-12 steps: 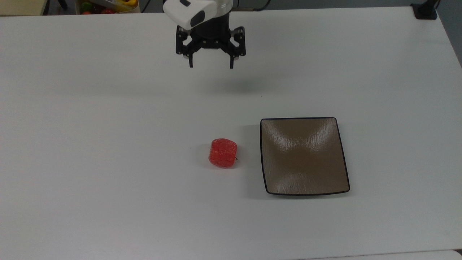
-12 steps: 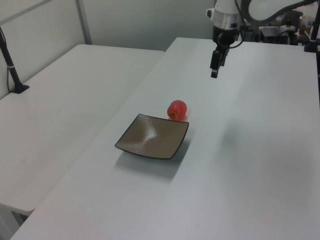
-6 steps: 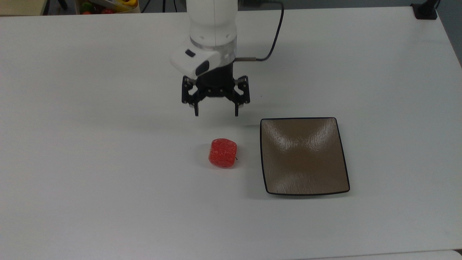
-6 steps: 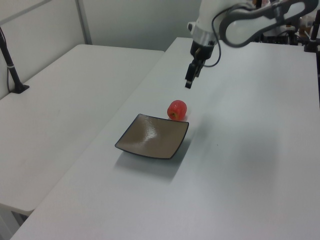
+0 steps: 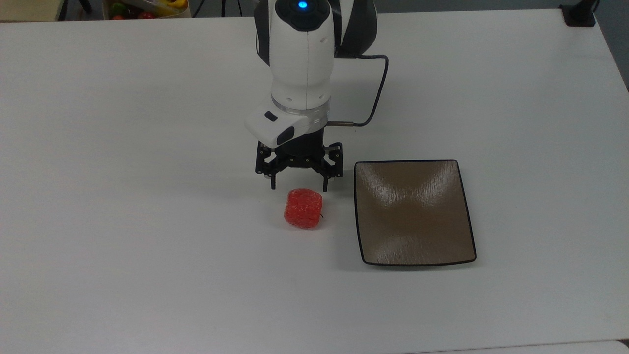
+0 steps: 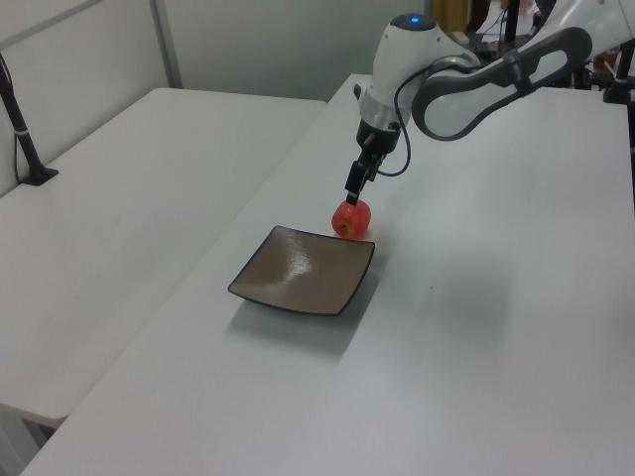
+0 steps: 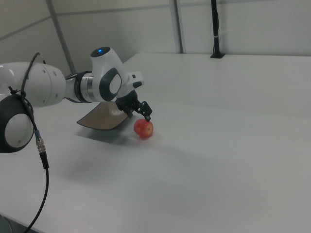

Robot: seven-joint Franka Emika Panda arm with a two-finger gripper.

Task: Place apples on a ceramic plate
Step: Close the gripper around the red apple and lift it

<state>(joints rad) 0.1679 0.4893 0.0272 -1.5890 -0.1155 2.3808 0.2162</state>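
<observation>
Now jaws spread above apple (image 5: 303,208) (on table), beside ceramic plate (image 5: 414,212).

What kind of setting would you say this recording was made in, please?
Probably a robotics lab or test bench: a white robot arm with a black two-finger gripper works over a plain white table holding a small red-orange apple and a square glossy brown plate.
</observation>
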